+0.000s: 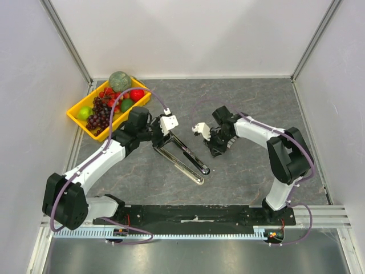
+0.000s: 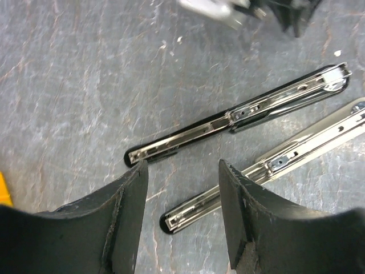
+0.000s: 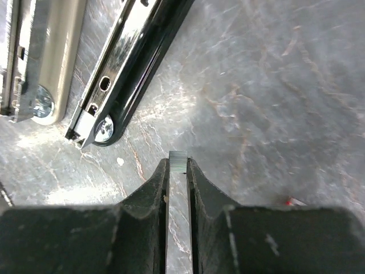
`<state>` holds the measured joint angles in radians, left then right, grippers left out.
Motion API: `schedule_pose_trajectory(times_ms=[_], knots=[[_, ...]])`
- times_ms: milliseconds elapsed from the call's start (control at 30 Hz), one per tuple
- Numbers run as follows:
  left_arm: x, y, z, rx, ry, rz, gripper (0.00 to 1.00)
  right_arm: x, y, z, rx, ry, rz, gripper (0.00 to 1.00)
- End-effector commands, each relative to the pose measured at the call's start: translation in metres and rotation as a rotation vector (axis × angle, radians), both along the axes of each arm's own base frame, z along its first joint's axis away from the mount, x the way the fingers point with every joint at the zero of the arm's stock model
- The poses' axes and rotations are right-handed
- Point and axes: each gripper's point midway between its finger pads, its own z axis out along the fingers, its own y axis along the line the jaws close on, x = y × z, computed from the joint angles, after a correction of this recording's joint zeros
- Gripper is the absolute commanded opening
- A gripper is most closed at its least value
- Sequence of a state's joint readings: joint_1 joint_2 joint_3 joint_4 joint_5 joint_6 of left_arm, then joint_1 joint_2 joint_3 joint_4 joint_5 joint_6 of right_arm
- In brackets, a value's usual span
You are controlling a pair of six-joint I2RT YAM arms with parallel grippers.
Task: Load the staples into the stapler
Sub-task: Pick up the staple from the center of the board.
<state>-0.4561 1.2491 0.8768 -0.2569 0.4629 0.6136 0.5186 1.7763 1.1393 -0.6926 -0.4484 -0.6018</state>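
Now the right gripper (image 3: 178, 166) is pinched almost fully together on the staples (image 3: 178, 160), a thin grey strip whose end pokes out just past its fingertips. It hangs low over the grey table (image 1: 256, 103), just beside the near ends of the staplers (image 1: 185, 157), without touching them. Two staplers lie opened on the table, side by side: one black with a chrome channel, the other cream with a chrome channel. In the right wrist view, both staplers end in a round rivet up and to the left of the strip. The left gripper (image 2: 182, 168) stands open with nothing between its fingers, poised over the staplers' opposite ends; it does not touch them. A yellow basket (image 1: 80, 127) of fruit sits well apart at the table's far left corner.
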Motion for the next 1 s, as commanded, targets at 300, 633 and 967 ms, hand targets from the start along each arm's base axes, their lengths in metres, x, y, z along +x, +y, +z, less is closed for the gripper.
schedule_pose_trajectory(times_ms=[300,633,967], knots=[[-0.008,-0.114,0.027,-0.009,-0.237,-0.359,0.59,0.003,0.019,0.089,0.532,0.416,-0.018,0.18],[-0.007,-0.165,-0.010,0.052,-0.199,-0.397,0.60,0.009,0.005,0.093,0.704,0.569,-0.092,0.18],[-0.001,-0.187,-0.015,-0.006,-0.145,-0.319,0.60,0.029,-0.012,0.099,0.810,0.569,-0.203,0.17]])
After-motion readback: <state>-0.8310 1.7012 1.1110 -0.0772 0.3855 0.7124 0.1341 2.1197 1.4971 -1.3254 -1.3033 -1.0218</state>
